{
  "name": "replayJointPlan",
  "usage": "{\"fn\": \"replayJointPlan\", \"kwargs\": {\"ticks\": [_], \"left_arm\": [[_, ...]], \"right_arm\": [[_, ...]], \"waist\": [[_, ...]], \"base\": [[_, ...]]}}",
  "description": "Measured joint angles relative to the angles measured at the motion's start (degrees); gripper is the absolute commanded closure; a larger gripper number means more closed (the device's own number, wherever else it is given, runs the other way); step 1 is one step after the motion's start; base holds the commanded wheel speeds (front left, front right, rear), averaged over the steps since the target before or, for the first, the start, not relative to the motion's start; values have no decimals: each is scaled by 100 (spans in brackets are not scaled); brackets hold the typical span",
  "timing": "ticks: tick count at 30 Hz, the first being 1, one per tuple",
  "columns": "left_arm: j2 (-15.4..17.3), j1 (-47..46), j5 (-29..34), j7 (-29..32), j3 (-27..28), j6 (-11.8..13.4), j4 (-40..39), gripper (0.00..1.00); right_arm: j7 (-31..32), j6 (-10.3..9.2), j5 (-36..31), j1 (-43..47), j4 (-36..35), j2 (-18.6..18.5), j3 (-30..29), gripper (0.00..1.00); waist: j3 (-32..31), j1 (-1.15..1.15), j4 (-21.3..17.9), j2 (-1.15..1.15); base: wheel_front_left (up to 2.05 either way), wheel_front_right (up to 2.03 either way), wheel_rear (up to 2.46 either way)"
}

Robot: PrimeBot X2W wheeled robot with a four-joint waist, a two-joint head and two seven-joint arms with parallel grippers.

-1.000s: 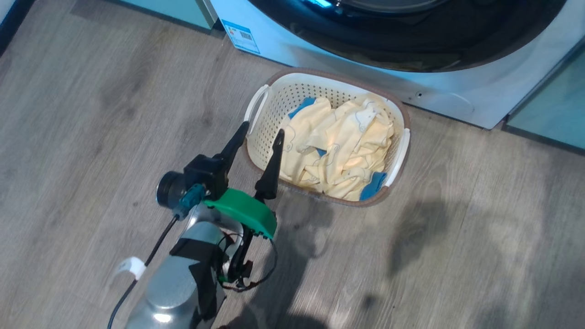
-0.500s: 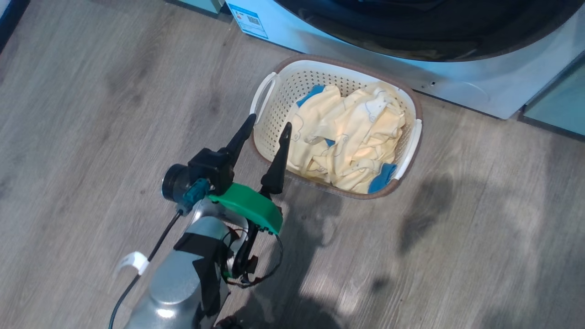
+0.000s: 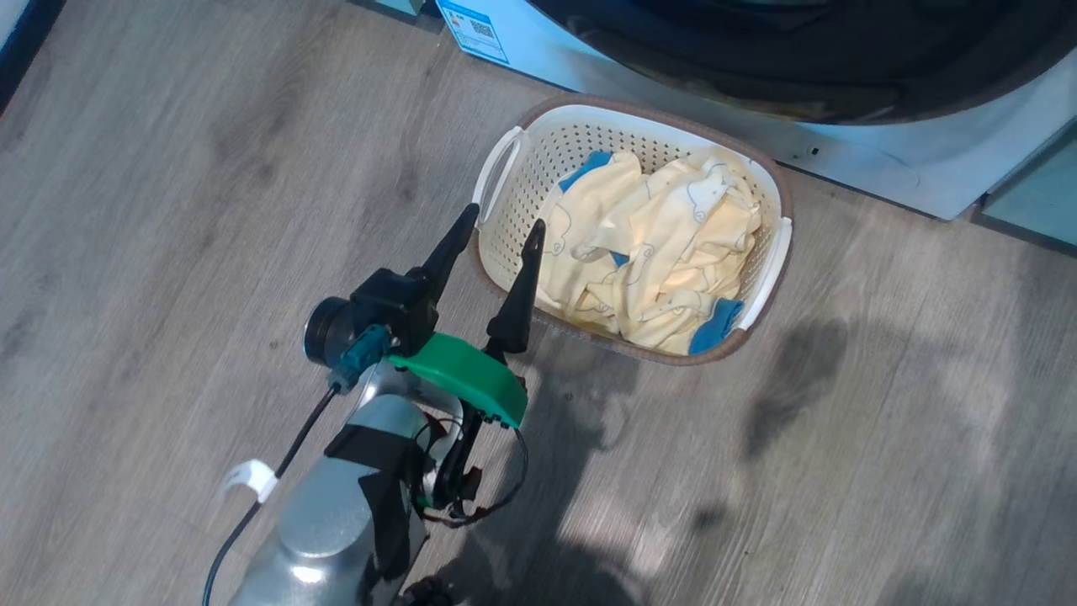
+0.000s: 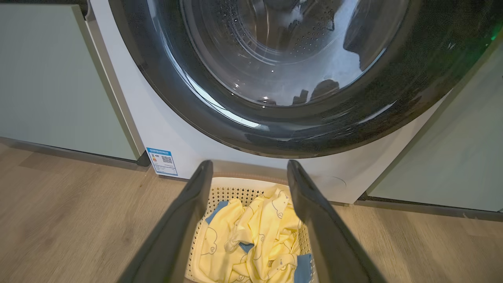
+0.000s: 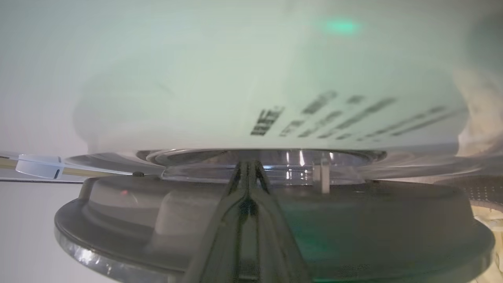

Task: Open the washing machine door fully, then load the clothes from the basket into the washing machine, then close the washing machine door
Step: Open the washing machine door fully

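I see the clothes (image 3: pixel 656 244), a crumpled pale yellow heap with blue trim, lying in the basket (image 3: pixel 631 111). The basket stands on the wood-look floor (image 3: pixel 210 168), just in front of the washing machine (image 3: pixel 572 59). My left gripper (image 3: pixel 503 220) hovers over the basket's near-left corner, its two dark fingers spread wide and empty. My right gripper (image 5: pixel 246 163) has its fingers pressed together on nothing, tips aimed at the clear glass bowl of the washing machine door (image 4: pixel 275 141). I cannot tell whether they touch it, nor how far the door stands open. I judge the garments light, limp and tangled, so they should drape and trail when lifted, and a sleeve could catch on the perforated wall. The basket looks light enough to slide or rise with them. I would pinch deep into the raised fold at the heap's middle, gathering several layers, not a thin edge.
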Motion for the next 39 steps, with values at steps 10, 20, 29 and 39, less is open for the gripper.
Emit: {"fn": "replayJointPlan", "kwargs": {"ticks": [10,20,29,39], "left_arm": [[0,0,0,0,8,-2,24,0],[1,84,66,0,89,-19,160,0],[2,204,116,0,102,-111,271,0],[4,476,230,0,207,-194,377,0]], "right_arm": [[558,0,66,243,-58,104,38,100],[1206,0,83,721,-279,253,256,100],[1719,0,92,1215,-587,461,423,100],[1879,0,131,1691,-822,856,505,100]], "waist": [[-183,-1,-75,0],[-496,-1,-210,0],[-808,-1,-327,0],[-1208,-1,-404,0]], "base": [[0,0,0],[0,0,0],[0,0,0],[0,0,0]]}}
